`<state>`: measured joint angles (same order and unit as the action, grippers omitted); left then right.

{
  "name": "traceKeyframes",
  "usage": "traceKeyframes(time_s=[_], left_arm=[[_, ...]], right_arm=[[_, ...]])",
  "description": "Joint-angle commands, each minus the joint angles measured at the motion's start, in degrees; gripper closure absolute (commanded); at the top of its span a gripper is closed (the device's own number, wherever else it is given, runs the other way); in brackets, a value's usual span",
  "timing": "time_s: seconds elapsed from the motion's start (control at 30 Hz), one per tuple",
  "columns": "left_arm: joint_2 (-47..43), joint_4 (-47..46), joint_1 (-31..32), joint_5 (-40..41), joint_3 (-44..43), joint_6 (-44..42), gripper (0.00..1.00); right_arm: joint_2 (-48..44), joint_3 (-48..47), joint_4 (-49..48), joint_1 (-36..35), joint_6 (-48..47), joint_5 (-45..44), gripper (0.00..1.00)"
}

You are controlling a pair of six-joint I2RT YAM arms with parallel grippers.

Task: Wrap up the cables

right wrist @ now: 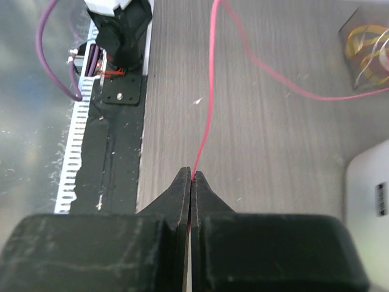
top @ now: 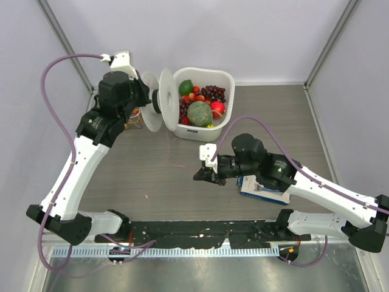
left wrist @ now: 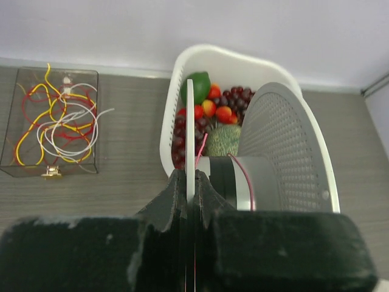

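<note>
- The left gripper (left wrist: 190, 182) is up at the back of the table (right wrist: 273, 152), its jaws pinched tight on the thin front disc of a white spool (left wrist: 285, 146), which it holds on edge just to the left of the basket (left wrist: 243, 64) of fruit (left wrist: 237, 94).
- A pink-red wire (right wrist: 209, 91) comes off the spool's grey hub, close by the held disc.
- The right gripper (right wrist: 191, 179) is well up over the middle of the table, jaws squeezed together on that same thin wire. From the fingertips it runs straight away across the wood, then curves off toward the far side.
- The other cables (left wrist: 55, 121), a loose tangle of red, yellow and white strands, lie in a clear box (left wrist: 91, 164) on the table, to the left of the basket and apart from it.
- A blue and white carton (top: 262, 191) lies under the right arm.
</note>
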<state>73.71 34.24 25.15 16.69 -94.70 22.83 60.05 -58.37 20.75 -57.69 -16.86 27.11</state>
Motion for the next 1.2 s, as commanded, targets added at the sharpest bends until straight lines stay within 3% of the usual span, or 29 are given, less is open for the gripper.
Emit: traceKeyframes(time_s=[0.0, 0.33, 0.5, 0.87, 1.17], left_arm=[[-3.7, -6.1, 3.8, 3.4, 3.6, -6.2, 1.0], [-4.8, -5.9, 9.3, -0.6, 12.0, -10.4, 1.0], [-7.6, -5.6, 9.9, -10.6, 16.6, -14.7, 1.0], [-15.5, -5.4, 9.9, -36.6, 23.2, -18.7, 1.0], [-13.6, 0.1, 9.8, -41.5, 21.4, -19.1, 1.0]], right_arm=[[1.1, -10.2, 9.3, -1.5, -12.7, -0.7, 0.99], [6.1, -26.4, 10.5, -2.8, -17.3, -2.2, 0.99], [7.4, -28.5, 7.8, -1.9, -17.5, -9.9, 0.99], [13.5, -34.9, 3.2, 19.7, -3.0, -5.0, 0.99], [18.0, -39.1, 2.3, 23.9, 0.5, -3.3, 0.99]])
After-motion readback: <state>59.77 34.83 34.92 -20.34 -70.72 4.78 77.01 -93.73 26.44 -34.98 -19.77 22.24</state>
